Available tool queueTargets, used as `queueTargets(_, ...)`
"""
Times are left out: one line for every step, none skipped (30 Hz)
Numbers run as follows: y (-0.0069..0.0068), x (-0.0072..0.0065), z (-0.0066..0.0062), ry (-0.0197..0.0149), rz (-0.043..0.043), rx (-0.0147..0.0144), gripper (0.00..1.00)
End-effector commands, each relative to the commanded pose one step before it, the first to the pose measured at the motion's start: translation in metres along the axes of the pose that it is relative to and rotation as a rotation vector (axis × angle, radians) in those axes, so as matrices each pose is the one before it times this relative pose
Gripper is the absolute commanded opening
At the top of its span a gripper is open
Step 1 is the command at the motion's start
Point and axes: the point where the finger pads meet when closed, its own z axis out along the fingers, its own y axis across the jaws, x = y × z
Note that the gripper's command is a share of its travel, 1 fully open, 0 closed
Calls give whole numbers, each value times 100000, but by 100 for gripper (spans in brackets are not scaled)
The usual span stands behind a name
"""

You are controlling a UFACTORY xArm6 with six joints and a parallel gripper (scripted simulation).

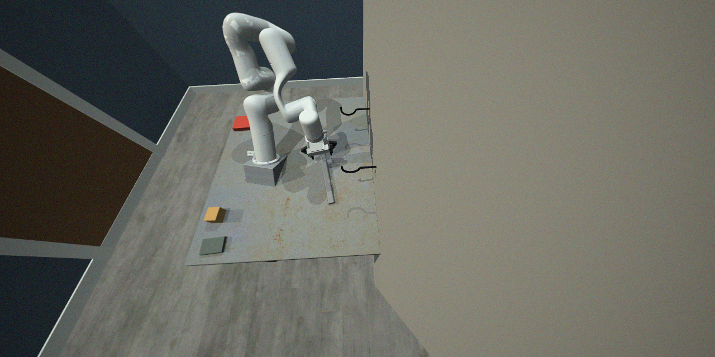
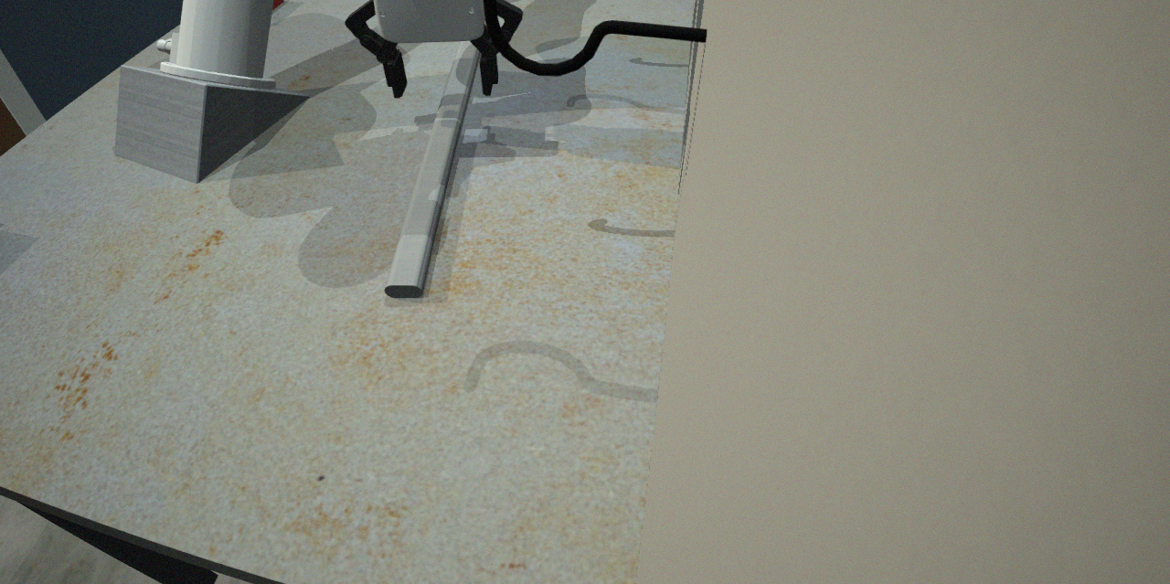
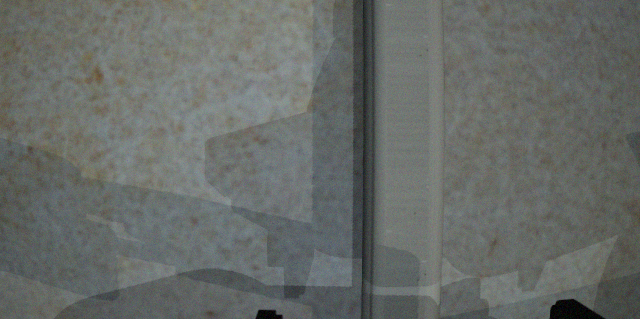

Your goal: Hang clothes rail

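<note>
The grey clothes rail (image 1: 328, 182) (image 2: 431, 179) (image 3: 407, 124) lies flat on the rusty metal table (image 1: 280, 224) (image 2: 204, 384), running roughly parallel to the wall. My gripper (image 1: 318, 152) (image 2: 441, 77) (image 3: 415, 315) is open and empty. It hangs low over the rail, with a black finger on each side of it and both fingertips above the table. Two black wall hooks stick out of the beige wall: the near hook (image 1: 356, 169) (image 2: 589, 48) and the far hook (image 1: 352, 110). Both hooks are empty.
The arm's grey base block (image 1: 263, 170) (image 2: 187, 122) stands left of the rail. A red block (image 1: 241, 122), an orange block (image 1: 214, 213) and a grey-green block (image 1: 213, 245) lie on the table's left side. The beige wall (image 1: 539, 155) bounds the right.
</note>
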Motion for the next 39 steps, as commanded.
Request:
queueTargets(-116,58,193,187,-99,240,100)
queueTargets(0,0,67,-1,0,0,100)
queueTargets(0,0,67,-1,0,0,100)
queueTargets(0,0,67,-1,0,0,100)
queueTargets(0,0,67,-1,0,0,100)
queueTargets(0,0,67,-1,0,0,100)
queueTargets(0,0,67,-1,0,0,100)
queueTargets(0,0,67,-1,0,0,100)
queueTargets(0,0,67,-1,0,0,100)
queueTargets(0,0,67,-1,0,0,100)
queueTargets(0,0,67,-1,0,0,100)
queueTargets(0,0,67,-1,0,0,100)
queueTargets(0,0,67,-1,0,0,100)
queueTargets(0,0,67,-1,0,0,100)
queueTargets(0,0,67,-1,0,0,100)
queueTargets(0,0,0,0,0,0,100)
queueTargets(0,0,0,0,0,0,100)
queueTargets(0,1,69,-1,0,0,100)
queueTargets(0,0,67,-1,0,0,100)
queueTargets(0,0,66,-1,0,0,100)
queueTargets(0,0,67,-1,0,0,100)
queueTargets(0,0,67,-1,0,0,100)
queueTargets(0,0,67,-1,0,0,100)
queueTargets(0,0,67,-1,0,0,100)
queueTargets(0,0,67,-1,0,0,100)
queueTargets(0,0,67,-1,0,0,100)
queueTargets(0,0,67,-1,0,0,100)
queueTargets(0,0,67,-1,0,0,100)
queueTargets(0,0,67,-1,0,0,100)
queueTargets(0,0,67,-1,0,0,100)
queueTargets(0,0,67,-1,0,0,100)
queueTargets(0,0,67,-1,0,0,100)
queueTargets(0,0,0,0,0,0,100)
queueTargets(0,0,0,0,0,0,100)
queueTargets(0,1,69,-1,0,0,100)
queueTargets(0,0,66,-1,0,0,100)
queueTargets(0,0,66,-1,0,0,100)
queueTargets(0,0,66,-1,0,0,100)
queueTargets(0,0,1,0,0,0,100)
